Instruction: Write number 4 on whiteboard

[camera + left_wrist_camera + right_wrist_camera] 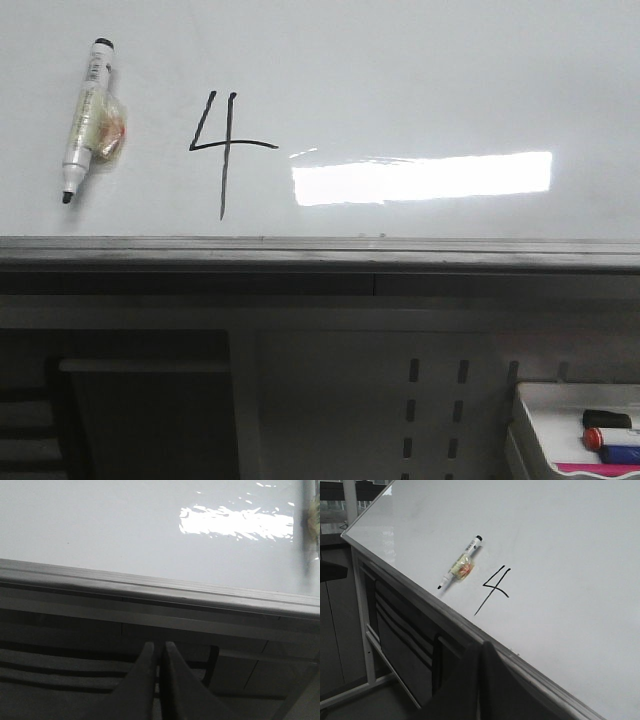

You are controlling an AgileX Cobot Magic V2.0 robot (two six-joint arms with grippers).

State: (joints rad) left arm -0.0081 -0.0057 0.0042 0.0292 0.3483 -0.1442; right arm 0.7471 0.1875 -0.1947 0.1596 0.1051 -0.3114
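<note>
The whiteboard fills the upper front view, with a grey metal edge and a bright glare patch. A black hand-drawn number 4 stands on it, with slanted stroke, bar and long vertical stroke. A white marker with a black cap lies on the board left of the 4, uncapped tip toward the edge. Both show in the right wrist view: the 4 and the marker. My left gripper is shut and empty, below the board's edge. My right gripper is shut and empty, off the board's near edge. Neither gripper shows in the front view.
A small white tray with coloured markers sits low at the right in the front view. A grey frame with slots and dark shelves runs below the board's edge. A metal stand leg shows in the right wrist view.
</note>
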